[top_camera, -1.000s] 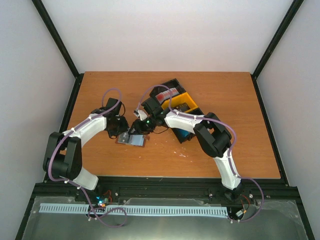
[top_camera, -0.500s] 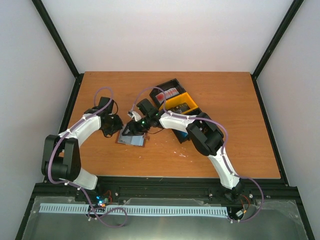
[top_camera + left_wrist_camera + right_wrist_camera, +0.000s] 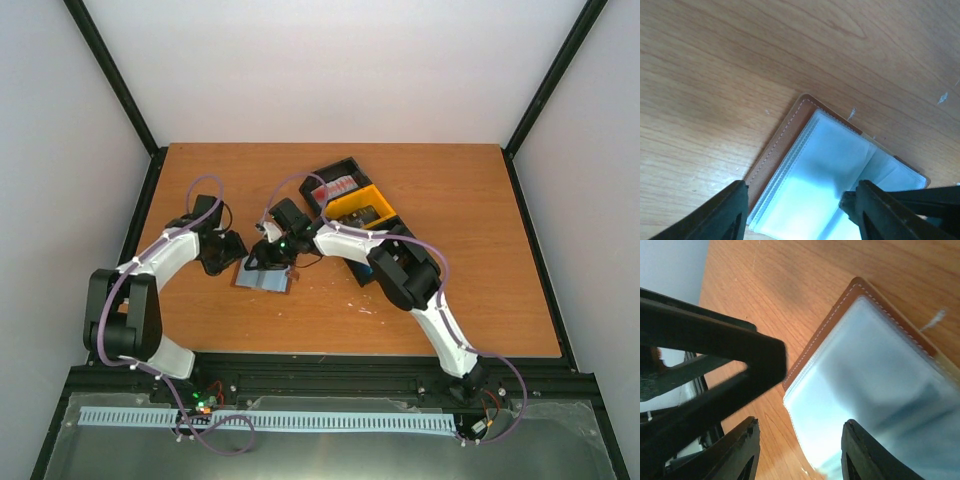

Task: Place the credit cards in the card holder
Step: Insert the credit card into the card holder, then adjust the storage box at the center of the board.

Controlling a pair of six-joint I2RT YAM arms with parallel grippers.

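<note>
- Closest to me, the white-and-black left arm point(image 3: 160, 258) and the white-and-black right arm point(image 3: 440, 330) rise from the near edge of the brown wooden worktop point(image 3: 480, 300). Both of them bend toward a place a little left of its middle.
- At that place I see the small brown leather-like card holder point(image 3: 265, 277). It lies opened flat on the worktop with its clear plastic sleeves facing up.
- The left tool point(image 3: 800, 212) hangs over the left part of the holder. In the left wrist view its two black fingers point(image 3: 732, 212) stand well apart: one is at the stitched brown edge and the other over the sleeves. They are not clamped on anything.
- The right tool point(image 3: 797, 450) hangs over the same holder, just beside the left tool. Its fingers point(image 3: 865, 450) are also apart, above the sleeves, and they grip nothing.
- A big black angular part point(image 3: 715, 355) fills the left side of the right wrist view. It is blurred, and it is the left tool.
- Farther back and to the right there is a yellow plastic bin point(image 3: 352, 200), partly behind the right arm. Its content is dark, and I cannot make it out.
- Farthest away, touching the yellow bin, stands a black plastic bin point(image 3: 350, 164). The red-and-white plastic credit cards point(image 3: 333, 188) lie inside it, well apart from the card holder.
</note>
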